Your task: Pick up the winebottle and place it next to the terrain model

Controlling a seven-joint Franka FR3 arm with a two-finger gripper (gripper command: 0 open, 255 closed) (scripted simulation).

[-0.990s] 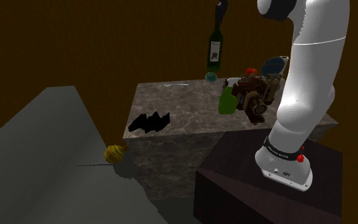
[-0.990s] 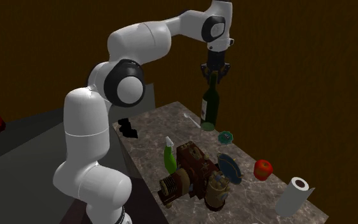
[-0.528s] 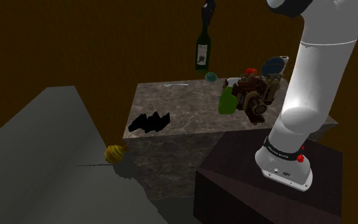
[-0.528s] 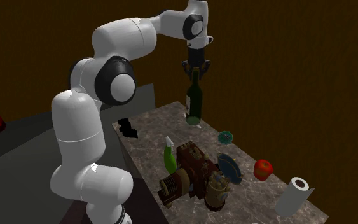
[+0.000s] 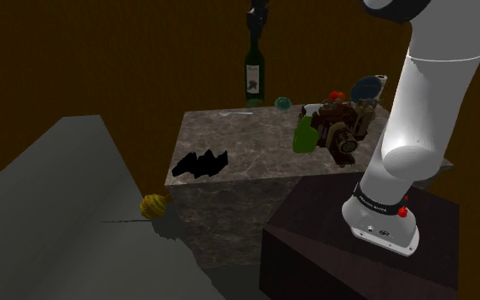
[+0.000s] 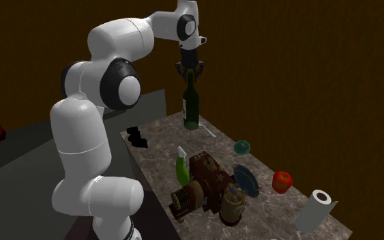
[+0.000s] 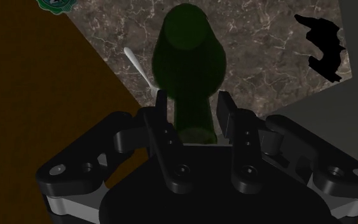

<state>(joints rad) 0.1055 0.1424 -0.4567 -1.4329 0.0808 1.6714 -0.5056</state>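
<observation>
The all-black two-finger gripper (image 6: 191,70) is seen pinching the neck of a dark green wine bottle (image 5: 254,77) with a pale label. In the wrist view each black finger (image 7: 161,124) is pressed against one side of the neck, just under the bottle's mouth. The wine bottle is held upright beneath the white arm (image 6: 115,41), over the far edge of a grey-brown marbled stone table (image 5: 229,136). Whether its base touches the surface cannot be told. A thin white utensil (image 6: 207,129) lies on the table just beside the bottle's base, and a small round teal object (image 6: 241,146) is found a little further along the same edge. The flat, jagged black terrain model (image 5: 199,162) lies at the table's near corner in the shoulder view, towards that view's left, well apart from the bottle. In the wrist view it is seen past the bottle's shoulder, near the table's edge (image 7: 323,44). A light green spray bottle (image 6: 181,167) is stood upright near the middle of the table, touching or just beside a brown mechanical contraption (image 6: 204,184) with a blue disc (image 6: 245,181) leaning on it. A red apple (image 6: 282,180) and a white paper towel roll (image 6: 315,209) are placed beyond these, towards the second exterior view's right. A yellow striped ball (image 5: 153,205) rests on the grey floor beside the table.
</observation>
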